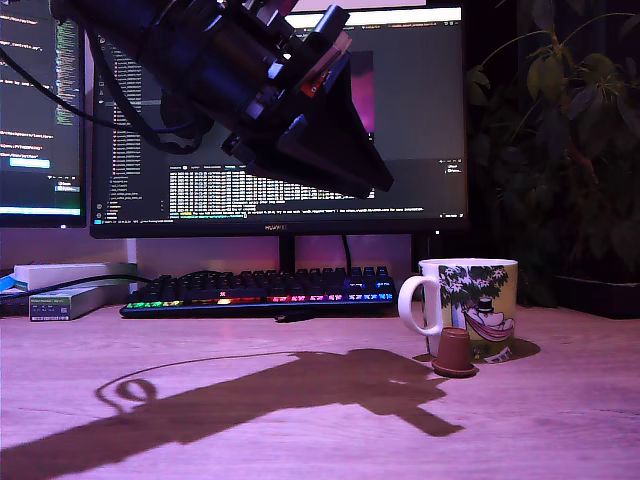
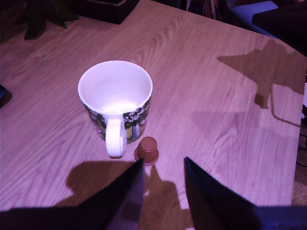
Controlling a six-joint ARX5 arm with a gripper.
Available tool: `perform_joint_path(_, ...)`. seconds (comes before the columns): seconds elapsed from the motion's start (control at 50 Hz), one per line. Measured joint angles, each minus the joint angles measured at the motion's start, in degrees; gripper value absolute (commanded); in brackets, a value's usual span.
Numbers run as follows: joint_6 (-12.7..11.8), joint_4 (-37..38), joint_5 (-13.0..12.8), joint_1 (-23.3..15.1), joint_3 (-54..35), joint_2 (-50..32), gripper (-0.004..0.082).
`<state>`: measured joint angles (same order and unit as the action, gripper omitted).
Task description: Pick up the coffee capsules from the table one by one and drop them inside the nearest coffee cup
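The gripper (image 2: 163,179) is held high above the table (image 2: 216,96), jaws spread and empty. The capsule (image 2: 147,149) stands rim-down at about eleven o'clock from the fingertips, just beside the cup (image 2: 115,96) handle — a straight descent is advised, handle avoided.

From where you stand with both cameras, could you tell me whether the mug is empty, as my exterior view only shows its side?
Observer: Yes, the wrist view looks into the coffee cup and its white inside holds nothing.
Operator: Thanks. Are the fingers apart?
Observer: Yes, the gripper is open, with bare table showing between its two dark fingers.
Operator: Is the capsule lined up with them?
Observer: Roughly; the coffee capsule stands rim down beside the mug's handle, just ahead of the gap and nearer one finger.
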<state>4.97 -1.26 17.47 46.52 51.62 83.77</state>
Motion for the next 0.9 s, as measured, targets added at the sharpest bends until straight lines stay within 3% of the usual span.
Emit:
perform_joint_path(0.56,-0.3,2.5,-0.3,-0.4,0.0,0.0,0.0212)
perform_joint_path(0.64,-0.3,4.2,0.0,-0.4,-0.1,0.0,0.0299)
perform_joint_path(0.76,-0.3,6.6,1.6,-0.4,-0.9,0.0,0.0507)
perform_joint_path(0.9,-0.3,12.4,1.9,-0.3,-3.9,0.0,0.0523)
